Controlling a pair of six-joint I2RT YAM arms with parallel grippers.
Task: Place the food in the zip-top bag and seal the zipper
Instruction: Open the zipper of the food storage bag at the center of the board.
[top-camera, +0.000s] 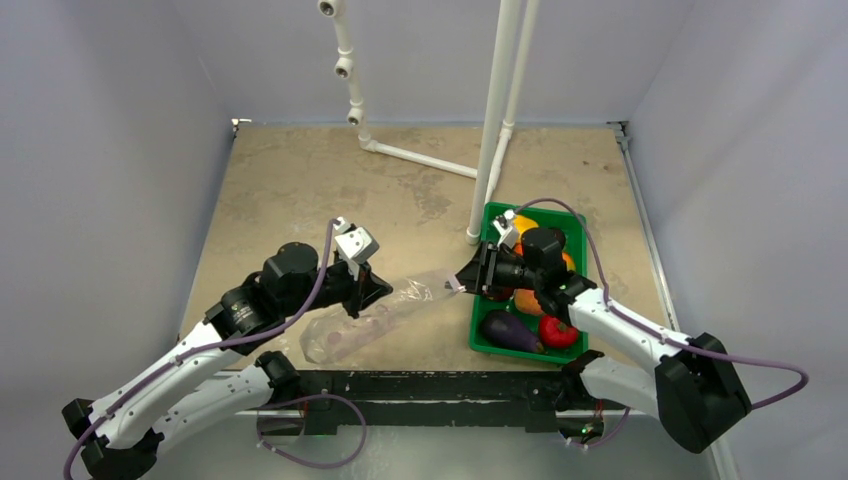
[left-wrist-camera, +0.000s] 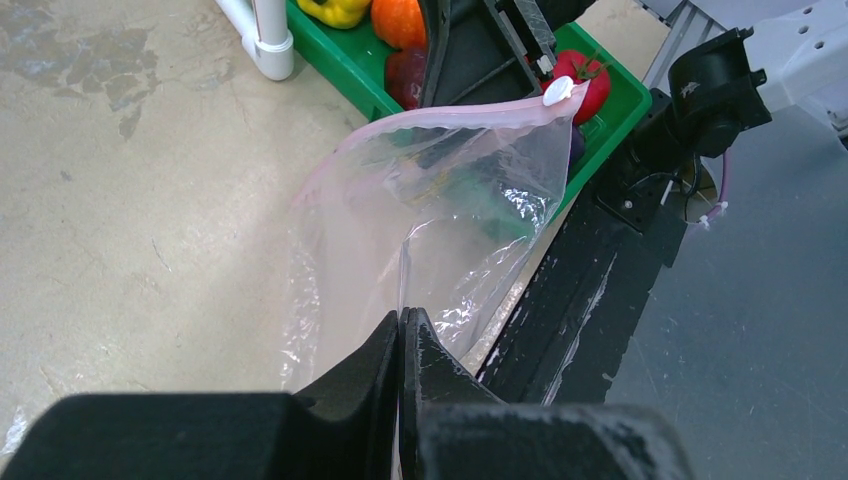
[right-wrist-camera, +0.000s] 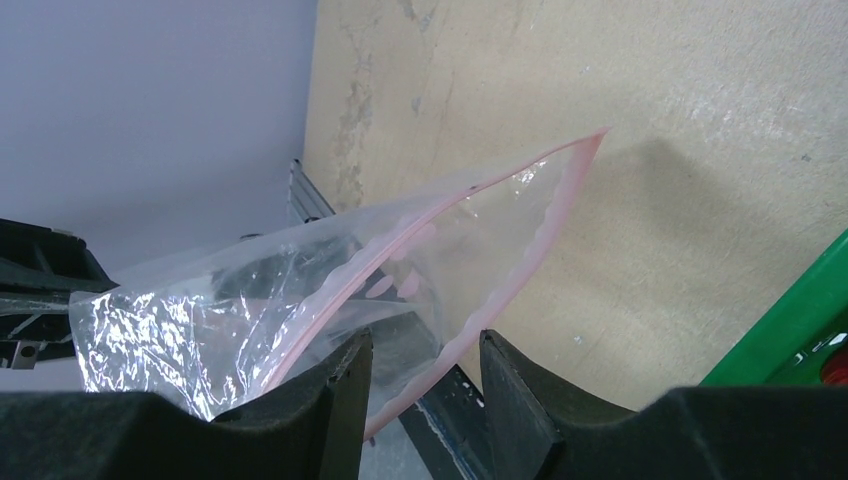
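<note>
Near the middle of the table, just left of the green tray (top-camera: 545, 207), the zip-top bag (top-camera: 380, 318) is lying stretched between your two arms. Your left gripper (left-wrist-camera: 401, 335) is pinching a fold of the clear plastic, with its fingers pressed together on it. Your right gripper (right-wrist-camera: 422, 345) is standing at the bag's right end with its fingers apart. One pink lip of the mouth is running down between them, and nothing there looks clamped. The zipper (left-wrist-camera: 470, 106) is gaping slightly, and its white slider (left-wrist-camera: 557, 92) is sitting at the end nearest the tray. The food (top-camera: 510, 330) is all resting in the tray, the tomato (left-wrist-camera: 590, 80) among it, and none is in the bag yet. You are judged to be working on opening the mouth, an early step. Next, your right fingers are probably needing to close on one lip only and draw it away from the other. The left gripper should be keeping the body taut before any piece is fetched.
</note>
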